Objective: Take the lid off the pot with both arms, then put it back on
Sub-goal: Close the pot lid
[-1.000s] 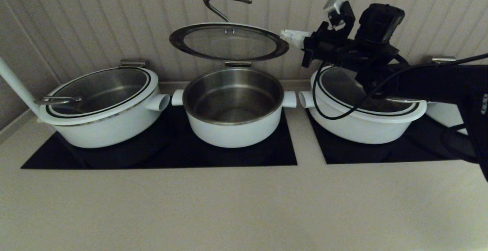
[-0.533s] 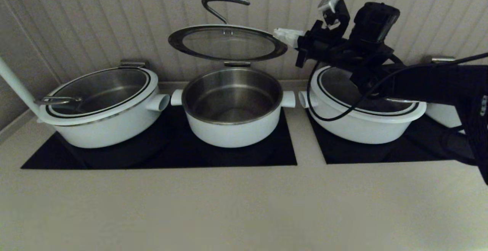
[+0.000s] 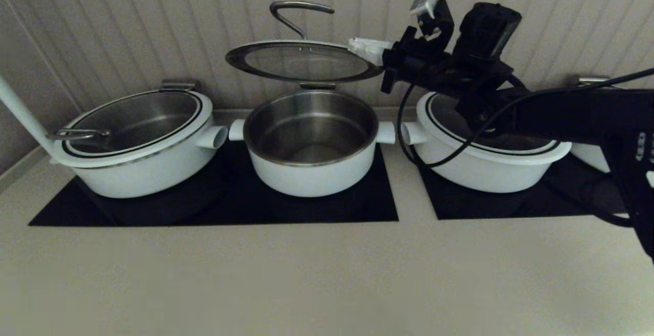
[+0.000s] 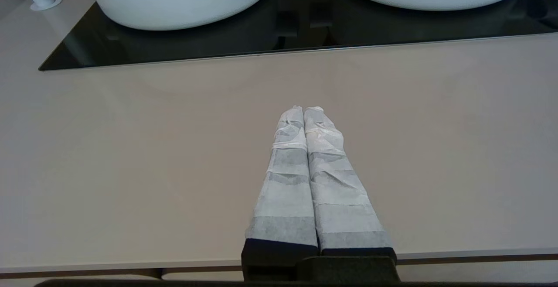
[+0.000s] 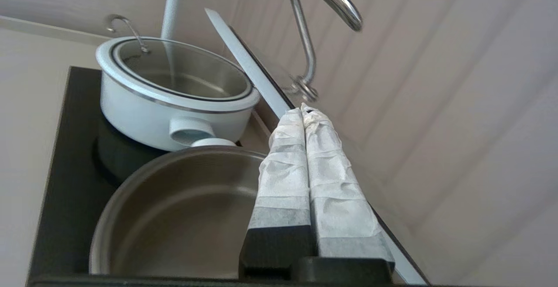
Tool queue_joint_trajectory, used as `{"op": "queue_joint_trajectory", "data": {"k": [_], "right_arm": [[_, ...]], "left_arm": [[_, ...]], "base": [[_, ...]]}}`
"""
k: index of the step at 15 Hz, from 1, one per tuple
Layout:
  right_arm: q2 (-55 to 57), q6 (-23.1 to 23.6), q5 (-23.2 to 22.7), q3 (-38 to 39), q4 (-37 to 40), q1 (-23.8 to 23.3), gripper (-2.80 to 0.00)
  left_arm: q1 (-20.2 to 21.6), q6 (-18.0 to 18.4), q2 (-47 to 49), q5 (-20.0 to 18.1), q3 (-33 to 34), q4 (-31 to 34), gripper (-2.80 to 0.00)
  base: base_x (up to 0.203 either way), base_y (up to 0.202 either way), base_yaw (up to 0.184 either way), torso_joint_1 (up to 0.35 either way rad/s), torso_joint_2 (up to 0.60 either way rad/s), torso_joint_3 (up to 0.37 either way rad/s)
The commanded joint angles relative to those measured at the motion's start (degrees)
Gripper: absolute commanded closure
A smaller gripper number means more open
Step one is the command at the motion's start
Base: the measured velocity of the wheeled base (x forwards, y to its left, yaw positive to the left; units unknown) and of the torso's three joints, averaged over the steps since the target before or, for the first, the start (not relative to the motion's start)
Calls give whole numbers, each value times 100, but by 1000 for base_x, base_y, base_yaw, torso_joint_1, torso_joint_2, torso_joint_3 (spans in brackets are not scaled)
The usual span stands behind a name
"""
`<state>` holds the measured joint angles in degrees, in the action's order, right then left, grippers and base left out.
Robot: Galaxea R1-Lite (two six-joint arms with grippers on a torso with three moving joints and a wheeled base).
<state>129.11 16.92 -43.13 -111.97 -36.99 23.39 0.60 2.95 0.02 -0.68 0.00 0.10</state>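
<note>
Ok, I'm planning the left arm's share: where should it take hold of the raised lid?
Probably the free left rim of the lid, coming from the left: it stands tilted up on the hinge at the pot's back, and the right gripper meets its right rim. The left gripper, shut, must open.

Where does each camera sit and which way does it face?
Head: high, facing the wall, sees the pot, raised lid, right hand.
Left wrist: low over the counter, behind the shut left hand.
Right wrist: behind the shut right hand, touching the lid, above the pot.
Head and right wrist share pot and lid.
</note>
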Motion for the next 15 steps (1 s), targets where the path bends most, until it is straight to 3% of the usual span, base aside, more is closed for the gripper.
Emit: {"op": "queue_joint_trajectory", "data": {"k": [1, 15], "right_arm": [[35, 22, -11, -1, -21, 18, 0], [-35, 75, 15, 43, -46, 166, 0]], "left_arm": [[2, 4, -2, -2, 0, -1, 0], [2, 4, -2, -2, 0, -6, 0]], "base": [[0, 0, 0, 0, 0, 0], [0, 0, 0, 0, 0, 0]]}}
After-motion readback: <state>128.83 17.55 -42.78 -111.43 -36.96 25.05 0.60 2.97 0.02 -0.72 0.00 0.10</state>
